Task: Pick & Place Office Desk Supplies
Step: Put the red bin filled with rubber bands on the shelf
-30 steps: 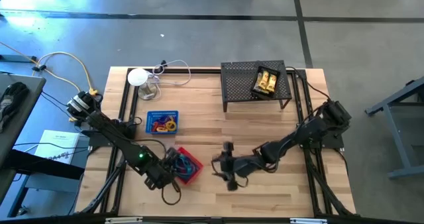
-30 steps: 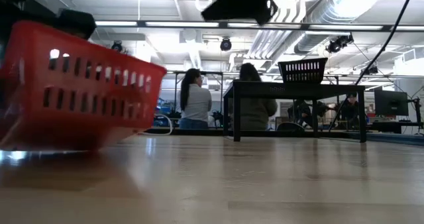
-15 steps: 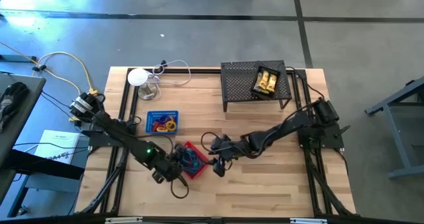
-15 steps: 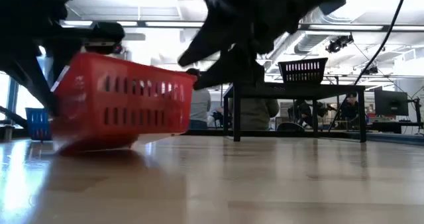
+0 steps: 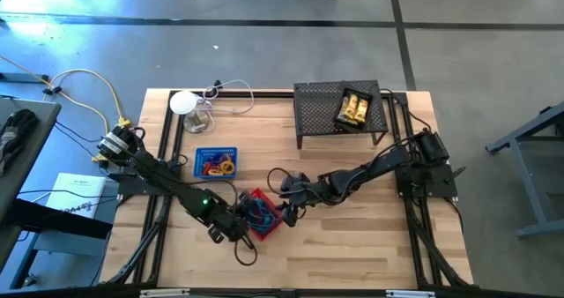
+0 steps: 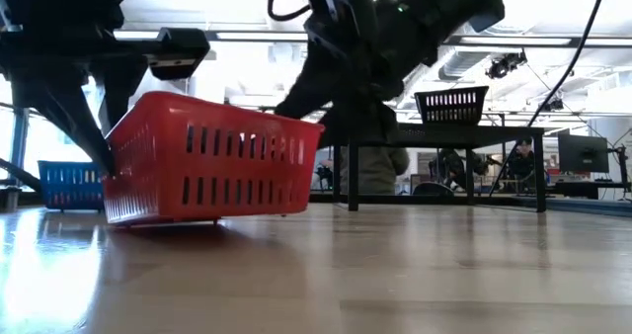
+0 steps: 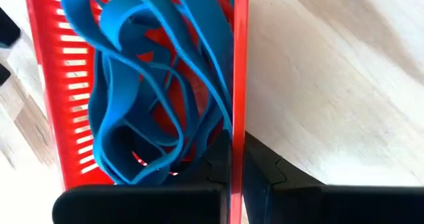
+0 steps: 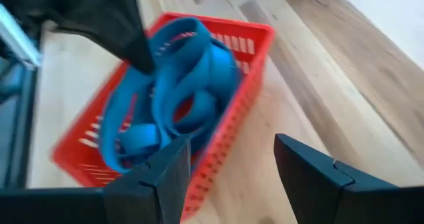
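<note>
we take the small red slotted plastic basket (image 5: pixel 258 214) as our landmark; it is near the front-middle of the wooden tabletop (image 5: pixel 352 245). the left end effector (image 5: pixel 236 227) has its fingers pressed together on the basket's side wall, one finger inside and one outside, as the left wrist view makes plain. the right end effector (image 5: pixel 286 208) hangs just beside the basket's opposite side, fingers spread and holding nothing.

as for progress, we judge the sorting well along. the wide blue elastic loops (image 7: pixel 156 85) lie piled inside the red basket. behind it, a small blue slotted basket (image 5: pixel 216 163) holds little orange and purple rings (image 5: pixel 218 166), and farther back and to the right the short yellow-and-white tubes (image 5: pixel 353 108) rest on the black mesh shelf (image 5: pixel 319 113). we see no loose items on the bare wood, so what seems left is placing the red basket itself.

the high view alone shows the blue basket's contents and the tubes. the low view hides every basket's inside, yet shows the red basket's base held slightly above the wood.
</note>
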